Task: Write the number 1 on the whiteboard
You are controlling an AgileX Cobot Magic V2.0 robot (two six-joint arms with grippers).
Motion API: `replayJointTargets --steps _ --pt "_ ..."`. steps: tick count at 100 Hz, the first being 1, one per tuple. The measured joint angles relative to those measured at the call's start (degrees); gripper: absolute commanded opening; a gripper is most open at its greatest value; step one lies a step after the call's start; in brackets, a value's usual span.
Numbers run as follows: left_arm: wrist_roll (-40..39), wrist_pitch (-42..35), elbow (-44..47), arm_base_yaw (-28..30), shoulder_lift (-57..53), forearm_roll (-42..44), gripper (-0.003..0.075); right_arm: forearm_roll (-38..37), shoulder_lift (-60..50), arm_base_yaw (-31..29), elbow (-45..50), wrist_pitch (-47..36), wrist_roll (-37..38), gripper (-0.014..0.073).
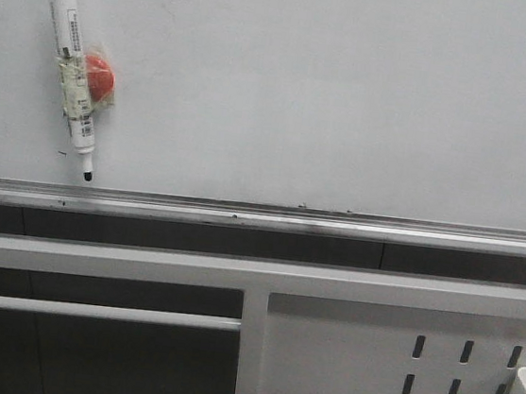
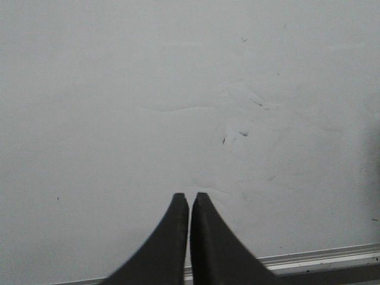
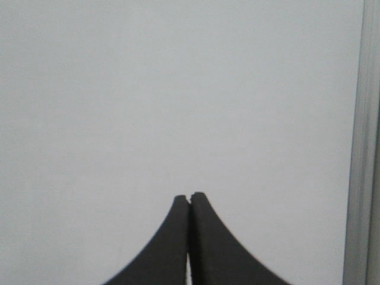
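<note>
Frankly, neither of my arms shows from the front, and no stroke of the number 1 can be made out on the whiteboard (image 1: 351,93), only tiny specks. My left gripper (image 2: 189,199) has its fingers pressed nearly together on nothing, facing the board above the tray rail (image 1: 261,216). My right gripper (image 3: 189,198) is likewise pinched empty, near the board's side edge. A marker (image 1: 69,66) hangs tilted near the board's upper left corner, beside a red magnet (image 1: 99,77). Most of the board is bare.
</note>
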Motion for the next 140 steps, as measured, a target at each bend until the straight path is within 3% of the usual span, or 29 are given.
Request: replayJointTargets --steps 11,24,35,44,53,63,89,103,113,122,140 --pt "0.0 -0.6 0.0 0.0 0.0 0.2 -0.0020 0.0 0.0 0.0 0.0 -6.3 0.0 -0.0059" --pt "-0.3 -6.3 0.0 0.0 0.0 -2.9 -0.0020 -0.1 0.0 0.0 0.0 -7.5 0.0 -0.0059" --pt "-0.4 -6.8 0.0 0.0 0.0 -5.7 -0.0020 -0.1 -0.1 0.0 -3.5 4.4 1.7 -0.0059" --pt "-0.4 -1.2 -1.4 0.0 0.4 -6.0 -0.0020 0.4 0.5 0.0 -9.7 16.6 2.6 -0.0059" --pt "-0.5 3.3 -5.6 0.0 3.4 -6.2 -0.0020 2.2 3.7 0.0 -16.3 23.8 2.8 -0.0059" --pt "-0.5 2.4 -11.4 0.0 8.0 -8.0 -0.0020 4.5 8.0 0.0 -21.7 26.1 2.8 -0.0059" --pt "-0.5 -14.9 -16.4 0.0 13.1 -9.8 -0.0020 6.4 12.3 0.0 -24.6 19.9 2.9 -0.0059" --pt "-0.5 -14.9 -16.5 0.0 13.1 -9.9 -0.0019 6.5 12.3 0.0 -24.6 22.6 2.9 -0.0059" --pt "-0.5 -8.4 -16.7 0.0 13.1 -8.9 -0.0013 6.5 12.3 0.0 -24.6 28.1 2.4 -0.0059" --pt "-0.5 -2.0 -16.7 0.0 13.3 -7.7 0.0071 6.5 12.3 0.1 -24.6 33.2 -0.7 -0.0059" --pt "-0.5 3.2 -16.7 0.0 13.4 -8.1 0.0366 8.8 12.3 1.9 -24.6 36.7 -2.8 -0.0059"
